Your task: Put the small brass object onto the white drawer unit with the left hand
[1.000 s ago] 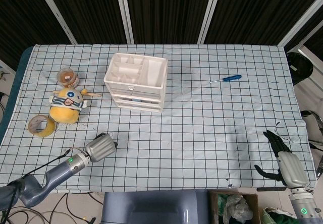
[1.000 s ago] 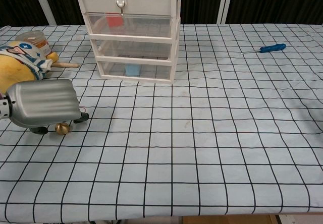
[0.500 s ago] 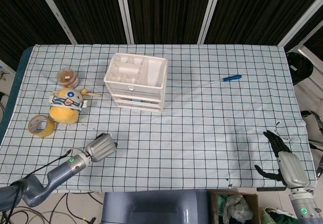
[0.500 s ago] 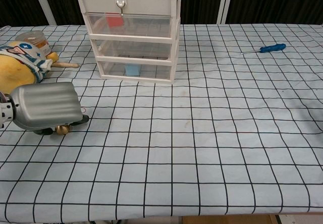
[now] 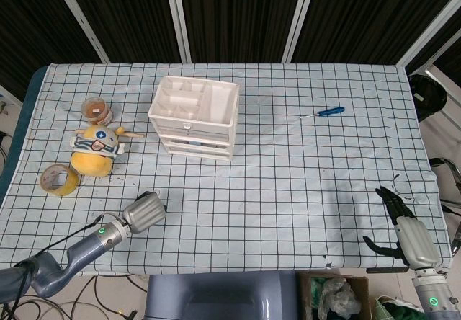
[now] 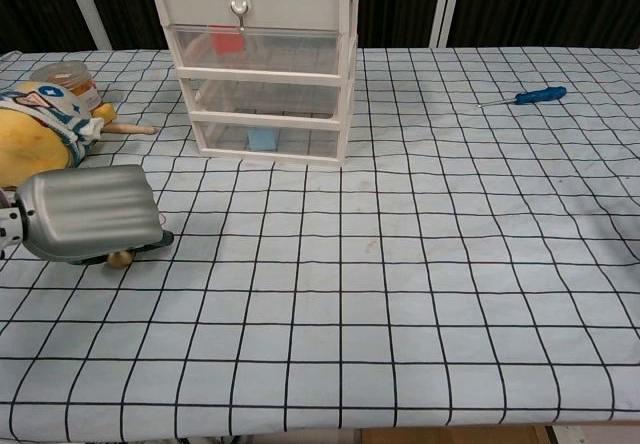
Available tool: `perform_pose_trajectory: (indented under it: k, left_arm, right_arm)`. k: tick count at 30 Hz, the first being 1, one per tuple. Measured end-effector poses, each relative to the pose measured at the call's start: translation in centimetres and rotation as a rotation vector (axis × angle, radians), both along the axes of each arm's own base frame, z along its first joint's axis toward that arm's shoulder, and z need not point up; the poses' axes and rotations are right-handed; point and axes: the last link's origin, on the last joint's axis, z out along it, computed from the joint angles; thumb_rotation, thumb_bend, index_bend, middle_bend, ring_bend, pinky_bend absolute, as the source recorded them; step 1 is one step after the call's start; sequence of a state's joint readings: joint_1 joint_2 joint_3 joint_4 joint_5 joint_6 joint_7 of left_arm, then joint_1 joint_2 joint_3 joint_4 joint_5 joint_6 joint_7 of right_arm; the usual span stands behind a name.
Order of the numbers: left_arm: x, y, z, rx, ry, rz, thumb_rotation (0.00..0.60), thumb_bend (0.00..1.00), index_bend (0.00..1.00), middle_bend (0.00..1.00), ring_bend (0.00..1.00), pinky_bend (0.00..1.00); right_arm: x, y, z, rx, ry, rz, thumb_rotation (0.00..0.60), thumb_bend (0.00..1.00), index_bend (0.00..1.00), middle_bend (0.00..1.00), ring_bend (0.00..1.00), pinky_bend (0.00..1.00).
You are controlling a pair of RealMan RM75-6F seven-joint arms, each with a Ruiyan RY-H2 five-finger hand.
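Note:
The small brass object [image 6: 120, 258] lies on the checked cloth near the front left, only its lower edge peeking out from under my left hand [image 6: 88, 214]. That hand [image 5: 144, 212] sits low over it, palm down, its fingers curled underneath and mostly hidden, so a grip cannot be made out. The white drawer unit [image 5: 194, 117] stands at the back centre-left, its top divided into open compartments; in the chest view its drawer fronts [image 6: 255, 64] face me. My right hand [image 5: 403, 230] hangs off the table's front right corner, fingers spread and holding nothing.
A yellow plush toy [image 5: 94, 150] lies left of the drawers, with a tape roll [image 5: 59, 179] and a small jar [image 5: 95, 108] near it. A blue screwdriver [image 5: 324, 112] lies at the back right. A box [image 5: 335, 295] stands below the front edge.
My left hand has shifted slightly over the brass object, covering more of it. The right hand has stayed still.

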State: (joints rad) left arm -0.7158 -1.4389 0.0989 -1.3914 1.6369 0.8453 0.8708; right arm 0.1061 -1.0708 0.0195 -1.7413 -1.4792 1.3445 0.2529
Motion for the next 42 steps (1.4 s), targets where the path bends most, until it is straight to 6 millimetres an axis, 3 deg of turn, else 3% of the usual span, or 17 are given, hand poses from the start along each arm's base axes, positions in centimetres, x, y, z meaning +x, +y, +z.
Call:
perform_pose_trajectory:
  k: [15, 21, 28, 42]
  left_arm:
    - [4.0, 0.6, 3.2, 0.049, -0.059, -0.090, 0.600, 0.24, 0.60, 1.00, 0.96, 0.96]
    - [7.3, 2.1, 6.1, 0.118, -0.085, -0.141, 0.600, 0.24, 0.60, 1.00, 0.96, 0.96]
    - [10.2, 4.1, 7.9, 0.182, -0.112, -0.166, 0.600, 0.24, 0.60, 1.00, 0.97, 0.96]
    - [14.4, 6.8, 9.3, 0.257, -0.156, -0.184, 0.600, 0.24, 0.61, 1.00, 0.97, 0.96]
  right_arm:
    - [0.0, 0.0, 0.0, 0.001, -0.005, -0.002, 0.600, 0.20, 0.00, 0.00, 0.00, 0.13]
    - [0.1, 0.1, 0.0, 0.002, -0.006, -0.002, 0.600, 0.20, 0.00, 0.00, 0.00, 0.13]
    - [0.0, 0.0, 0.0, 0.002, -0.008, -0.004, 0.600, 0.20, 0.00, 0.00, 0.00, 0.13]
    - [0.0, -0.1, 0.1, -0.001, -0.014, -0.010, 0.600, 0.20, 0.00, 0.00, 0.00, 0.13]
